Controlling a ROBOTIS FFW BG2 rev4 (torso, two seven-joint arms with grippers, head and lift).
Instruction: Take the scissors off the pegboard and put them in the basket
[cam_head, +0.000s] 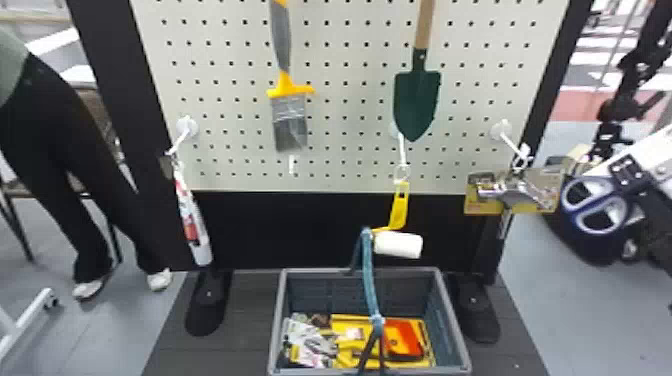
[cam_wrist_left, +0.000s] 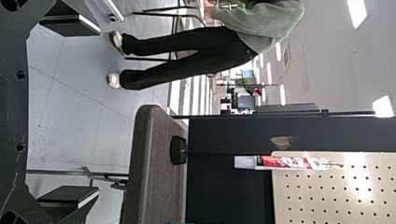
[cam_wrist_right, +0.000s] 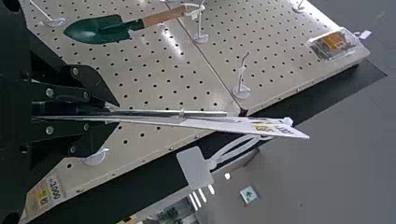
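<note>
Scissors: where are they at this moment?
The scissors are at the head view's right side, off the pegboard, held by the right gripper, their blue handles just right of the hanging hammer.

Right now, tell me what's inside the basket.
The basket holds a yellow package with an orange part and some white packaging. Its blue-green handle hides part of them; anything underneath is covered.

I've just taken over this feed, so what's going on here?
The robot's right hand is gripping the scissors, which are off the pegboard, out to its right. The basket stands below the board with packaged items in it; the scissors aren't in it yet.
</note>
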